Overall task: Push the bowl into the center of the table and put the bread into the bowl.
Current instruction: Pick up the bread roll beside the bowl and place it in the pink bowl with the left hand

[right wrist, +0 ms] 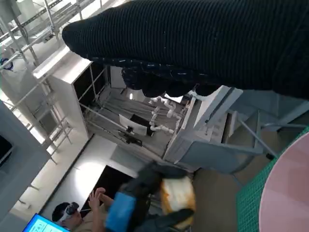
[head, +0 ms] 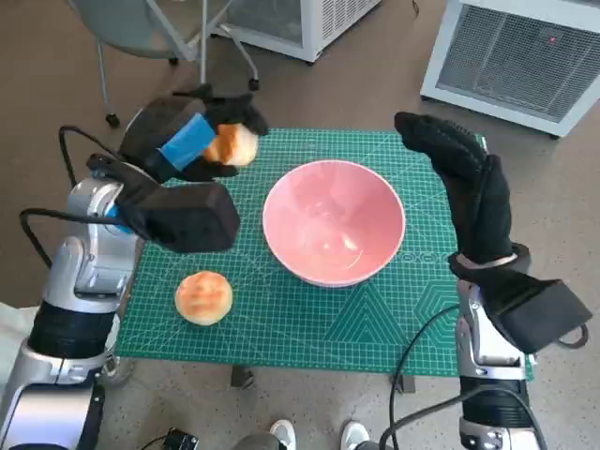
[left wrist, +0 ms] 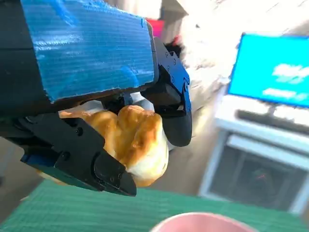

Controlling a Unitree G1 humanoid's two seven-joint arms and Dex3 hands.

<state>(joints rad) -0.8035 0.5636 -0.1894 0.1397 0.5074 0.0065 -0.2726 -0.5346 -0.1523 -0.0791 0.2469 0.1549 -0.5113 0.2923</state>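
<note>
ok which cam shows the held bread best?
Left wrist view: the bread fills the frame's centre, clamped between the left hand's black fingers. Head view shows it small and half hidden by the hand. Right wrist view shows only a blurred, distant bread.

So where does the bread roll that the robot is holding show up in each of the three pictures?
Head view: the held bread roll is upper left, in the left hand.
Left wrist view: the roll sits at centre, between black fingers.
Right wrist view: it shows low, near the middle.
Shared landmark: the pink bowl, also at and.
</note>
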